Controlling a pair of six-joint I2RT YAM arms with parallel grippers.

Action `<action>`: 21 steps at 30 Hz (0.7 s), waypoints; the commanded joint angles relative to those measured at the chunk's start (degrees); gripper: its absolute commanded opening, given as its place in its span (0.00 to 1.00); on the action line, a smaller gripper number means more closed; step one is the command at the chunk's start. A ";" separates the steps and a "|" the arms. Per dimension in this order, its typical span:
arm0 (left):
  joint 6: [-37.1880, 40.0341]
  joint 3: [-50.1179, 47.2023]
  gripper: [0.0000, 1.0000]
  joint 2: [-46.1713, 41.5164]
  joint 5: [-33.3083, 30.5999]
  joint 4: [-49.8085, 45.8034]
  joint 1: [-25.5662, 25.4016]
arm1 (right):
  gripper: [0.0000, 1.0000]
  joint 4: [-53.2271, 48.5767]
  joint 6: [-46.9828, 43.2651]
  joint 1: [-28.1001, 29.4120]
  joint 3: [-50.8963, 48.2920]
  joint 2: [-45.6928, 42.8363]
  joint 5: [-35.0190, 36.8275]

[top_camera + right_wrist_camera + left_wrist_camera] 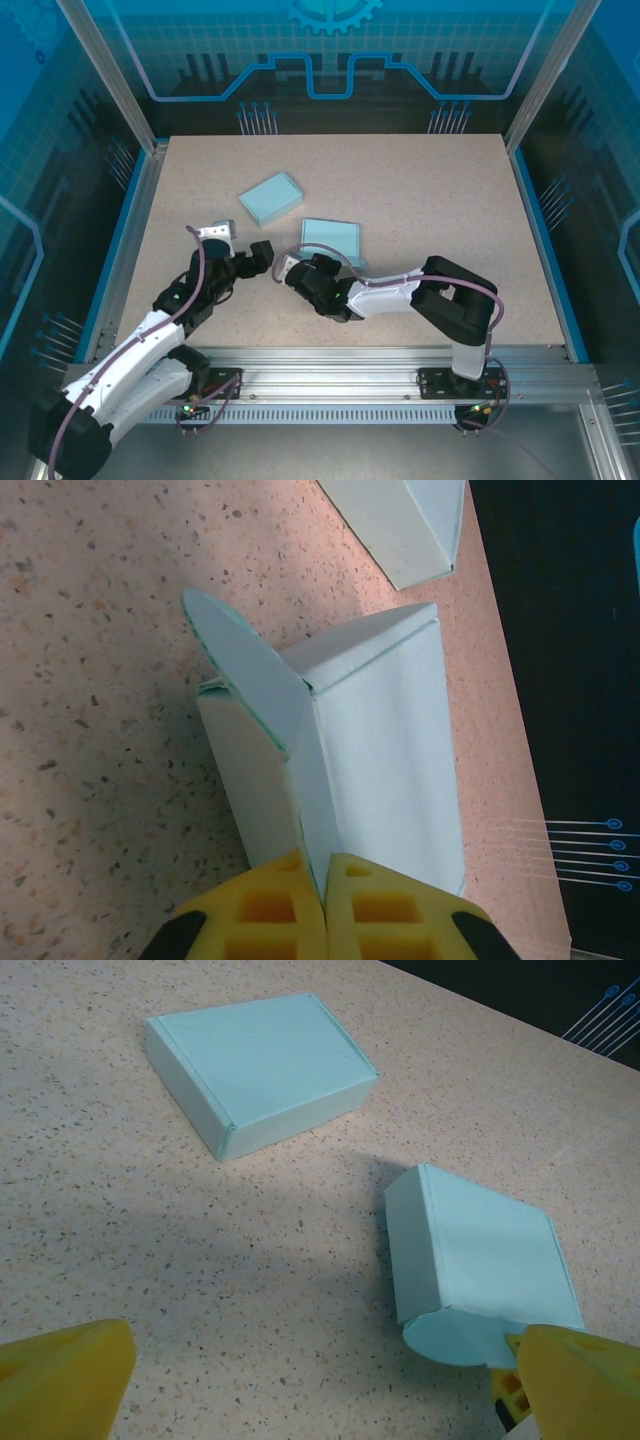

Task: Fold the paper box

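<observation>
- Yellow fingers [275, 915] of the right gripper [325, 900] were seen pressed tightly together, with a thin upright wall of the pale blue paper box [385, 750] pinched between them.
- A rounded flap [240, 675] was seen standing loose from the gripped end of that box, not folded in.
- The left gripper [325, 1365] was held wide open, and nothing was caught between its yellow fingers [60, 1385]. Both fingers were held clear of the rounded flap, high above the table and to the left of the box.
- From above, the two grippers were seen close together over the near middle of the table [440, 200], with the paper box lying just beyond the right gripper.
- A second box [260, 1065], closed and flat-topped, was laid farther back and to the left, apart from the first.
- Both boxes were rested on the speckled beige tabletop.
</observation>
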 commanded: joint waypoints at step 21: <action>4.17 6.34 0.99 -4.61 1.95 -7.59 5.30 | 0.00 -64.17 12.43 -7.74 29.31 -10.23 -28.69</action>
